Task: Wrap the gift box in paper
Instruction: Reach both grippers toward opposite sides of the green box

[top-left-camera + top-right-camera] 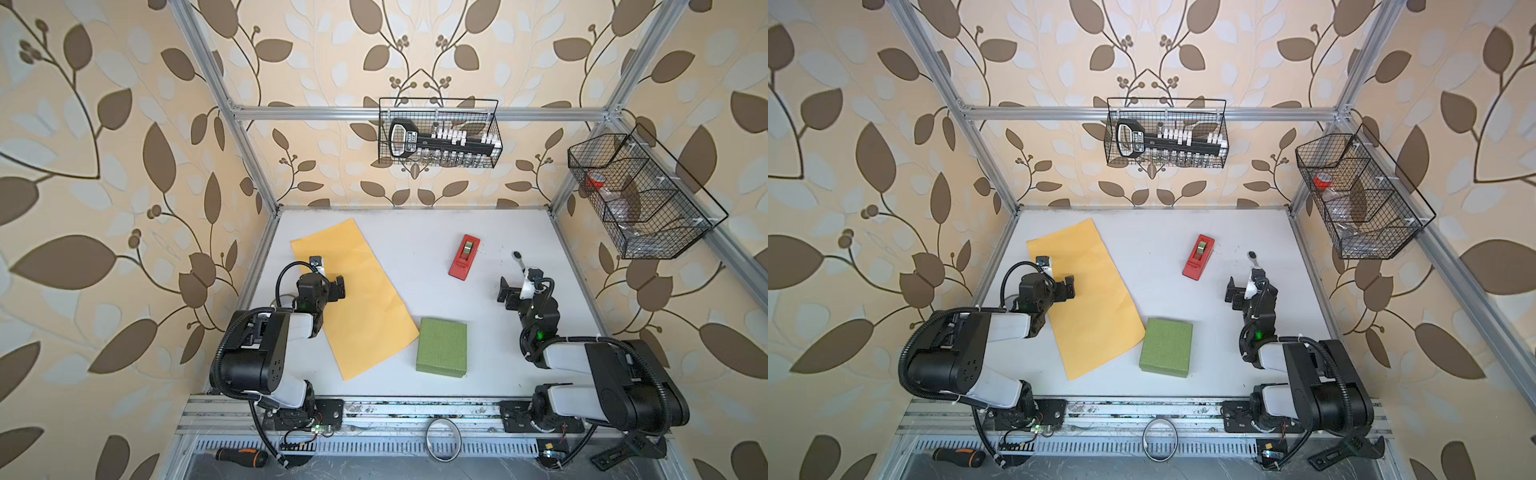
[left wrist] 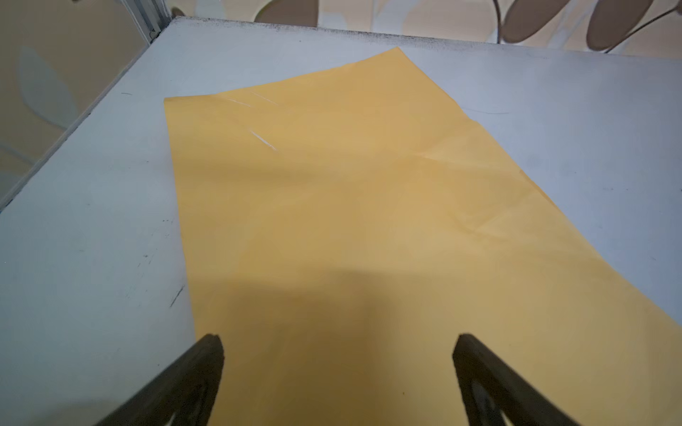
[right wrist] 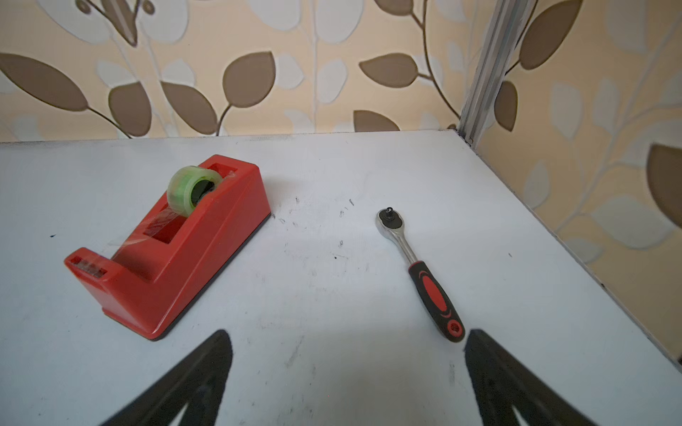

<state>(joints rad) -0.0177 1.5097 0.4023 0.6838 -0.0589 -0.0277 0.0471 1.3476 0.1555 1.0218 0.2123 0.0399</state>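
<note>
**A:** Two hands free? What's closest to you?

**B:** Yep, both free. Closest on the table [image 1: 498, 374] is the box [image 1: 441, 347]: green, lid on, lying flat at front-middle. Nothing's on it and neither hand is near it.

**A:** Paper?

**B:** The box's left edge is right at the near corner of the paper [image 1: 365, 307]. Can't tell if they touch. The sheet's pale yellow-orange side is up, flat w/ a few creases. It runs diagonally from front-centre toward the far left corner of the table.

**A:** Hands, exactly?

**B:** My left hand [image 2: 338, 337] hangs over the left-middle of the paper, fingers spread wide, holding nothing. My right hand [image 3: 349, 333] is over bare table on the right side, also spread wide and empty, well apart from the box.

**A:** Further back?

**B:** Past my right hand there's a red tape dispenser [image 3: 173, 250] w/ a greenish roll in it. A wrench [image 3: 417, 265] w/ a red-and-black grip lies to its right, handle end near one of my right fingers, apart from it. On the far wall hangs a wire basket [image 1: 439, 133] w/ a black tool rack inside. A second basket [image 1: 640, 195] is on the right rail; its contents are too blurry to name.
</note>
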